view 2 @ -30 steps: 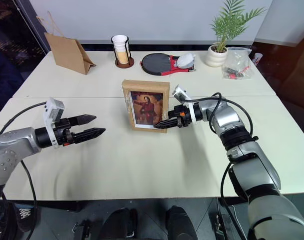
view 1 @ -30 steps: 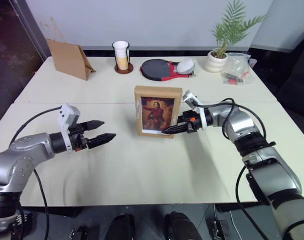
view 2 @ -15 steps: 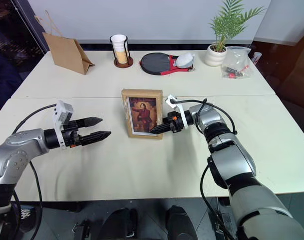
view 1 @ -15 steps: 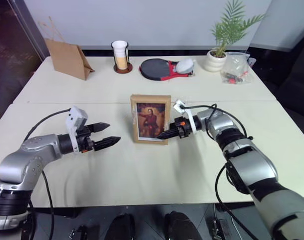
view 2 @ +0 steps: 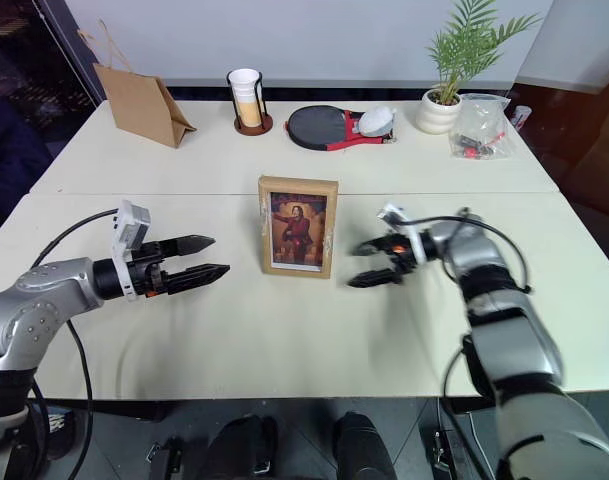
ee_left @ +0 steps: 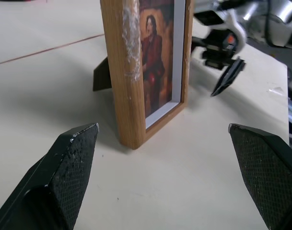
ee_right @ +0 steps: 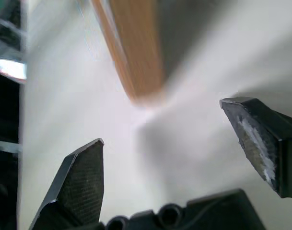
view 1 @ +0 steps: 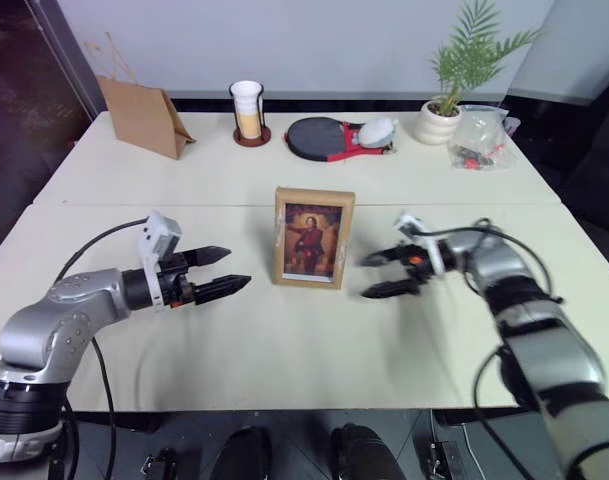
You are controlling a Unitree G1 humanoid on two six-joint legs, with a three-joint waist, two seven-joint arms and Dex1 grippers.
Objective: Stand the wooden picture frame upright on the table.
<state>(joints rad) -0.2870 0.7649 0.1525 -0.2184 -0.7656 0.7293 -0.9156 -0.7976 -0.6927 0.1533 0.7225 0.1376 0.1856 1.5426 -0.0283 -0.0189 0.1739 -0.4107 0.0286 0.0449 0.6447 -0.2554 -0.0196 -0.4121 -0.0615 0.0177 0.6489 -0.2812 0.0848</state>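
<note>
The wooden picture frame (view 1: pixel 314 238) stands upright near the middle of the table (view 1: pixel 284 340), its portrait of a red-clothed figure facing me. In the left wrist view its stand (ee_left: pixel 101 75) props it from behind. My left gripper (view 1: pixel 236 268) hovers open to the frame's left, pointing at it with a gap between. My right gripper (view 1: pixel 366 277) is open to the frame's right, a short way off and touching nothing. In the right wrist view the frame's wooden edge (ee_right: pixel 136 52) lies beyond the spread fingers (ee_right: pixel 78 182).
Along the table's far edge stand a brown paper bag (view 1: pixel 139 118), a cup in a black holder (view 1: pixel 247 112), a paddle (view 1: pixel 319 136), a potted plant (view 1: pixel 446 110) and a clear plastic bag (view 1: pixel 481 138). A seam (view 1: pixel 134 205) crosses the tabletop behind the frame.
My right gripper has opened, let go of the frame's right edge and drawn away to the right. The frame stays upright by itself. The left gripper has hardly moved.
</note>
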